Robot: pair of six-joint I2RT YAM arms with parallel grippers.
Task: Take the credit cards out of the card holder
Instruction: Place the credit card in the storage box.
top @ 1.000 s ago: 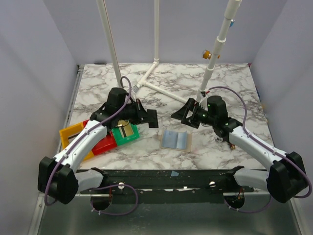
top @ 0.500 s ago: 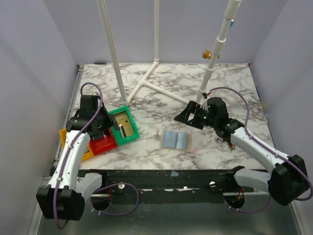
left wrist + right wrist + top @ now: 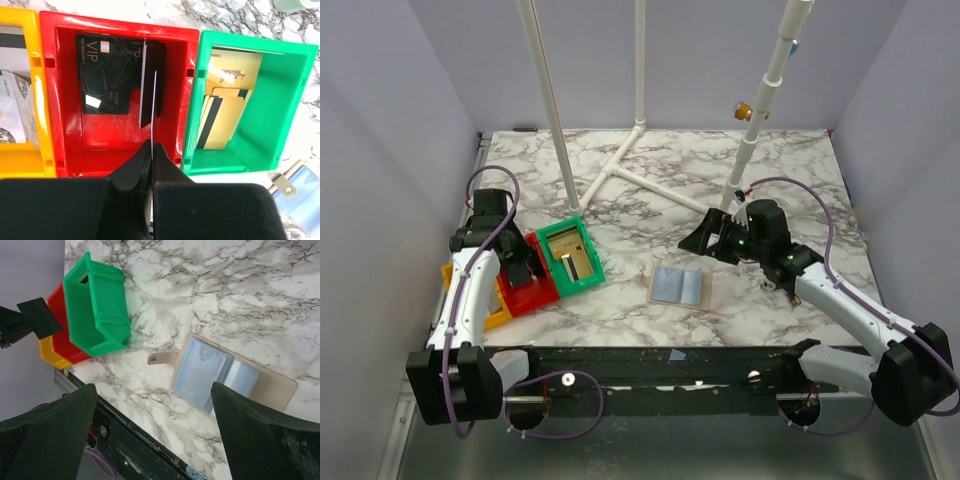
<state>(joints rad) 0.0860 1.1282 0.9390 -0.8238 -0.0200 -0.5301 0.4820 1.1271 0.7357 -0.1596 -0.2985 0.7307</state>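
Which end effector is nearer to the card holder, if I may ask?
The right end effector: it hovers open just beyond the card holder. The left end effector is off to its left, over the red bin, pinching a credit card.

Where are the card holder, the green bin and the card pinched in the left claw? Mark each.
card holder [image 3: 678, 287], top external view, pale blue face.
green bin [image 3: 255, 44], left wrist view, far rim.
credit card [image 3: 143, 95], left wrist view, edge-on pale side.

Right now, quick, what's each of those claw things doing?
Left gripper: closed, pinching a card edge-on above the red bin.
Right gripper: open, empty, above the card holder.
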